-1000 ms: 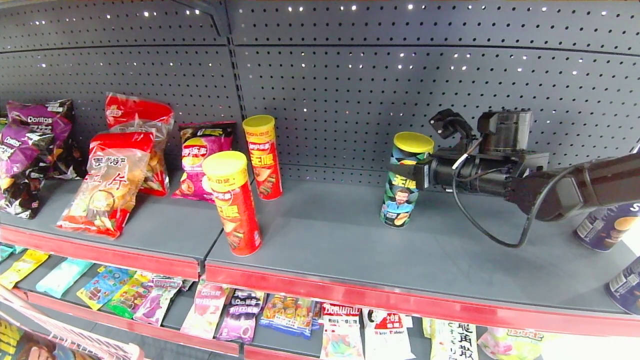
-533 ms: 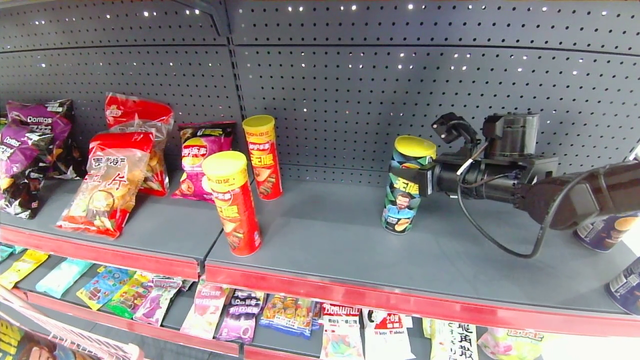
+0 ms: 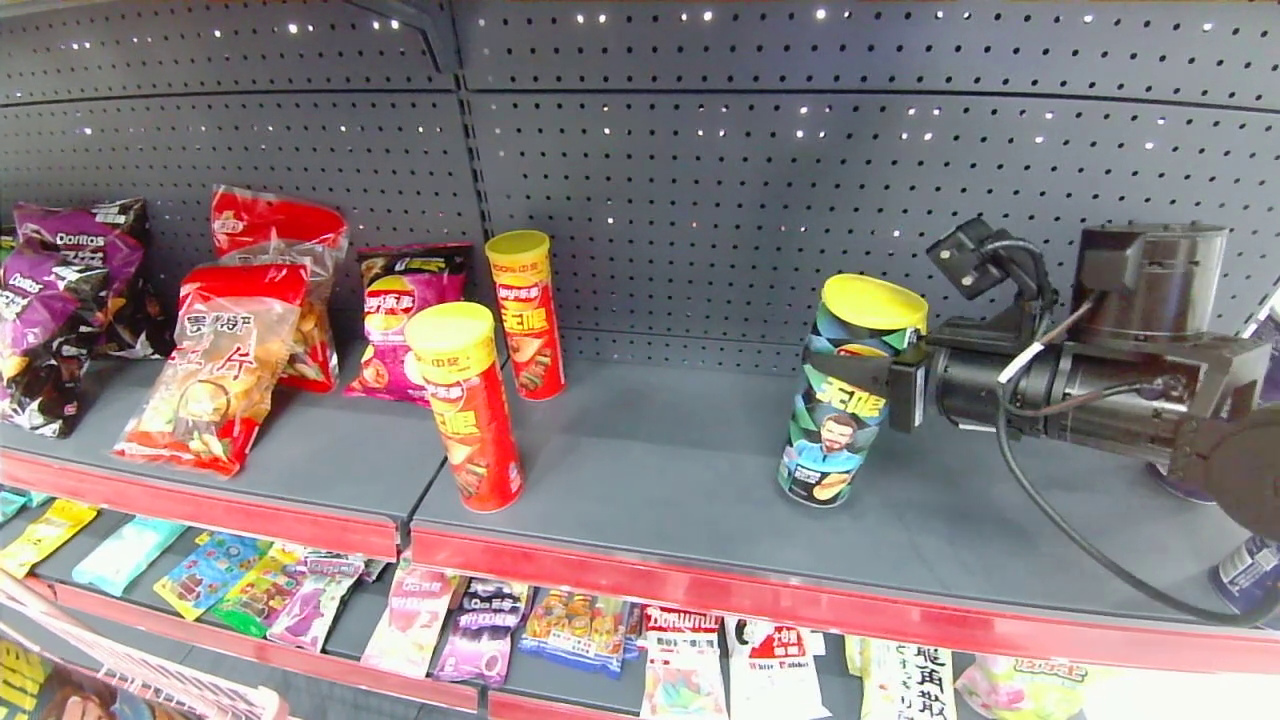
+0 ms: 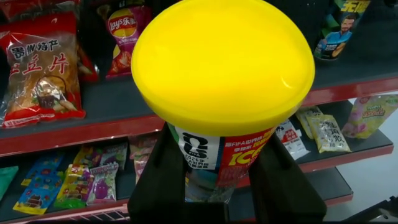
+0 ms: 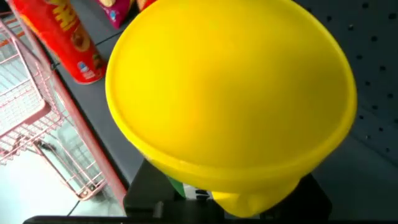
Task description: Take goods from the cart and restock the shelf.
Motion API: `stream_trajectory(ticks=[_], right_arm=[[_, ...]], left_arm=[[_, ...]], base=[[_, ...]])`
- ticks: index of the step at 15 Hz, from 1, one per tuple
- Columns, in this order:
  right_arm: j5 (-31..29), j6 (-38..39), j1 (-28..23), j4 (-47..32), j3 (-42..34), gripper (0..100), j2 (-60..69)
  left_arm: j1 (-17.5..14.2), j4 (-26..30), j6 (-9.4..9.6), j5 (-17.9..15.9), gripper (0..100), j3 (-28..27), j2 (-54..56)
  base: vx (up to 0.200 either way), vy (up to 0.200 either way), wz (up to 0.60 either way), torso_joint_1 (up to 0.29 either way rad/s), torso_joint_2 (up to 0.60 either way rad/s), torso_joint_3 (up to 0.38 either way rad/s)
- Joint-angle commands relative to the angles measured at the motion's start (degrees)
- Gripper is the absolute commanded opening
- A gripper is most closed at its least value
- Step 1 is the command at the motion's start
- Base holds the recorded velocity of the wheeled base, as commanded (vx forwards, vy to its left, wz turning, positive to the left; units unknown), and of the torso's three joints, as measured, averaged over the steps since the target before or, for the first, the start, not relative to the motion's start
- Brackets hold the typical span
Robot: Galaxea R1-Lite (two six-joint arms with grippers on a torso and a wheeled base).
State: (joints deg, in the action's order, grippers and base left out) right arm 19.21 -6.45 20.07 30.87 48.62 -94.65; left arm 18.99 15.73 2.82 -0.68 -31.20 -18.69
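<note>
Right end effector (image 3: 866, 372): clamped on the upper body of the green can (image 3: 832, 445), just under its yellow lid.
Green can: on the right half of the shelf (image 3: 650, 470), towards the front and leaning slightly. Whether its base touches the board cannot be told.
Left end effector (image 4: 221, 182): fingers closed on either side of a second can (image 4: 222, 81), below its yellow lid and out in front of the shelf.
Front red can (image 3: 468, 410): upright near the shelf's red edge, well apart from the green can.
Rear red can (image 3: 527, 315): upright by the pegboard.
Snack bags (image 3: 225, 365): leaning at the shelf's left end.
Cart (image 5: 31, 124): pink wire, below the shelf edge.
</note>
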Motion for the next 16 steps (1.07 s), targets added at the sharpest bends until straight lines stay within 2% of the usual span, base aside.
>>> stream_trajectory(ticks=[1,7,16], right_arm=[[0.0,-0.2,0.5,0.1,-2.5,0,3.0],[-1.4,-1.5,3.1,0.2,-5.2,0,3.5],[-1.5,-2.1,3.4,0.4,-9.6,0,3.7]], left_arm=[[0.0,0.0,0.0,0.1,0,0.0,0.0],[0.0,0.0,0.0,0.1,0,0.0,0.0],[0.0,0.0,0.0,0.2,0,0.1,0.1]], base=[[0.0,0.0,0.0,0.0,0.0,0.0],[0.0,0.0,0.0,0.0,0.0,0.0],[0.0,0.0,0.0,0.0,0.0,0.0]])
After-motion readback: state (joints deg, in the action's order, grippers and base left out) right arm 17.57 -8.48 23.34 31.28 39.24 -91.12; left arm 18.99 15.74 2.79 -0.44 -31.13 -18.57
